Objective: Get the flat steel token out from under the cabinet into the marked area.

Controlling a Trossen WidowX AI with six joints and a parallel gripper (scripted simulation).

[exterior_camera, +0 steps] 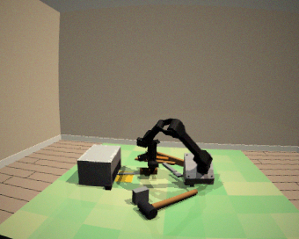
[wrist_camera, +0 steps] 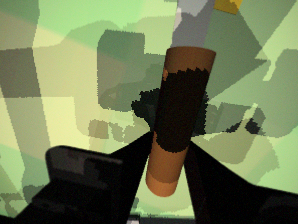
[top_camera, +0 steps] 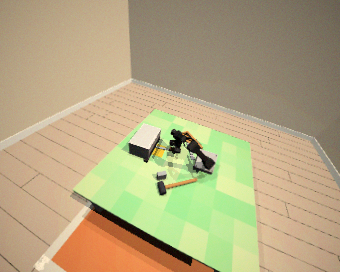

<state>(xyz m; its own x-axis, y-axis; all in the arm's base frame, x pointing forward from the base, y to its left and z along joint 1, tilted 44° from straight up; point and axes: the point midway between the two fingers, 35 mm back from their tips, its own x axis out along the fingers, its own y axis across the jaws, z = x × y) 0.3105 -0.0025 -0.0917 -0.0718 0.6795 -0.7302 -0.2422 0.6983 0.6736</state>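
The cabinet (top_camera: 144, 142) (exterior_camera: 98, 166) is a grey box with a pale top, at the left of the table. The yellow marked area (top_camera: 158, 152) (exterior_camera: 125, 178) lies in front of it; a corner of the area (wrist_camera: 227, 5) shows at the top of the wrist view. My gripper (top_camera: 174, 148) (exterior_camera: 149, 170) (wrist_camera: 167, 138) is shut on the orange-brown handle (wrist_camera: 192, 60) of a tool, low over the table in front of the area. The tool's flat grey metal shaft (wrist_camera: 192, 25) (exterior_camera: 130, 173) points toward the cabinet, over the area. Its far end is out of the wrist view. I cannot make out the token.
A hammer (top_camera: 182, 183) (exterior_camera: 175, 199) with a dark head and a small grey block (top_camera: 161, 175) (exterior_camera: 141, 194) lie at the near side. Orange wooden pieces (exterior_camera: 168, 157) lie behind the arm. A thin grey strip (exterior_camera: 171, 170) lies by the arm's base (top_camera: 204, 168) (exterior_camera: 199, 180).
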